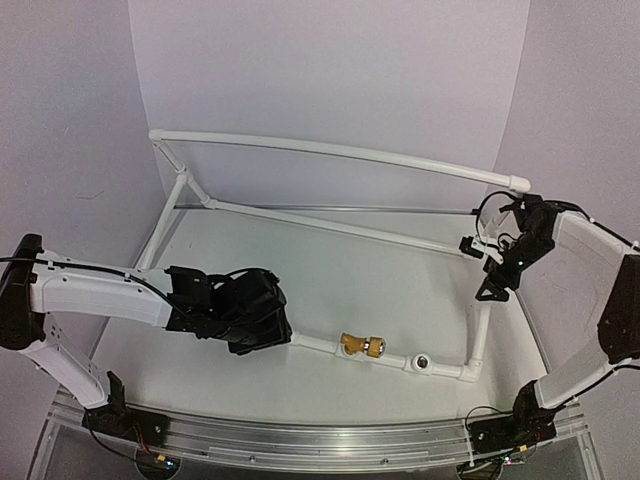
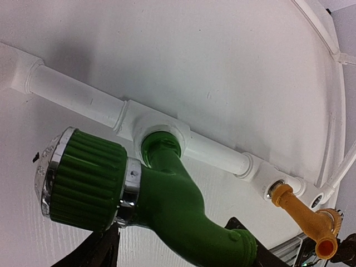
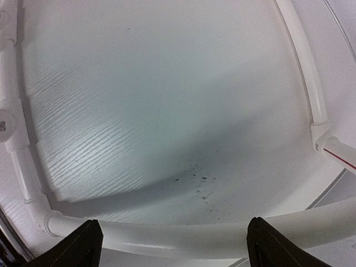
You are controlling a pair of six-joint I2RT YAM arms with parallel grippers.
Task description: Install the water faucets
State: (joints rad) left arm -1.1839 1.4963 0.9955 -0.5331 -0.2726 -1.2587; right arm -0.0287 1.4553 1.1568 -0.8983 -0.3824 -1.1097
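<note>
The green faucet (image 2: 167, 194) has a ribbed green knob and a chrome ring. Its stem sits in a round socket (image 2: 146, 129) of the white pipe frame. My left gripper (image 2: 172, 253) is shut on the faucet's body, and in the top view it (image 1: 255, 325) covers the faucet on the frame's front rail. The brass-gold faucet (image 1: 362, 346) stands in the socket to its right and also shows in the left wrist view (image 2: 305, 214). My right gripper (image 3: 175, 247) is open and empty, above the frame's right side (image 1: 498, 278). The dark grey faucet is out of view.
The white pipe frame (image 1: 330, 150) rings the white table, with a high back rail and a low front rail. An open round socket (image 1: 421, 362) sits on the front rail right of the brass faucet. A curved white pipe (image 3: 183, 236) runs just under my right fingers.
</note>
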